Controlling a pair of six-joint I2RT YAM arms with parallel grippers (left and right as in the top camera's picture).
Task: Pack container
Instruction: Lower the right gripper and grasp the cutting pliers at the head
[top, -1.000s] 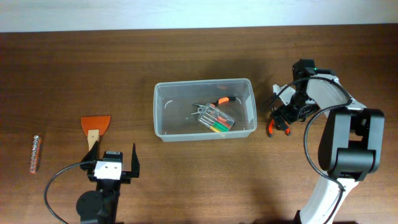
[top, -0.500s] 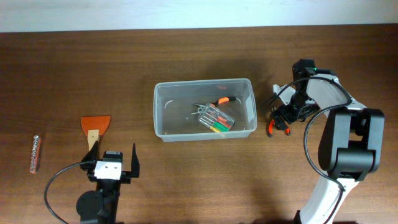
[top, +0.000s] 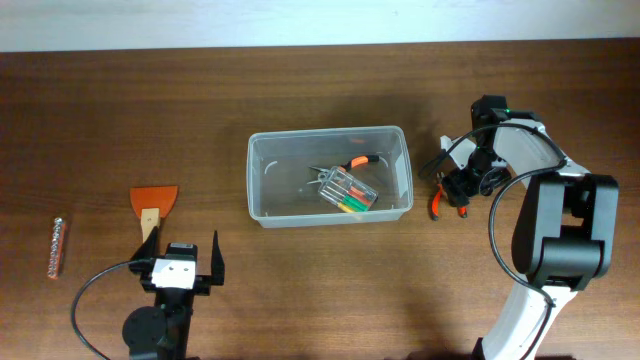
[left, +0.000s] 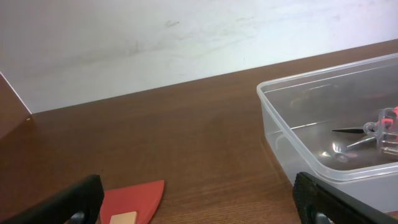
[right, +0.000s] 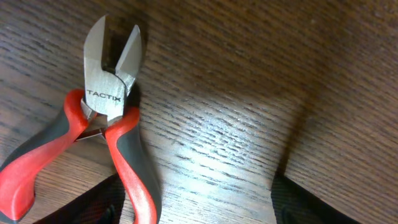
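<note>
**Brown tabletop: closing in on the cutters beside the bin**

Between the two claws, nearer the right claw: clear plastic bin, see-through, rounded at the corners, rimmed, open-topped. Already holding a small case of coloured bits and an orange-handled tool, with bare floor to spare. Just under that claw, close by the bin's end wall: red-handled cutters, flat on the wood, blades slightly parted. Narrowed over the last second from full spread, yet not pinching anything; dark fingers apart, one near a handle, contact unclear. Reads as the start of a grab, so likely next into the bin. Spread wide and idle at the left claw; orange scraper just ahead of it, strip of bits further out.
</note>
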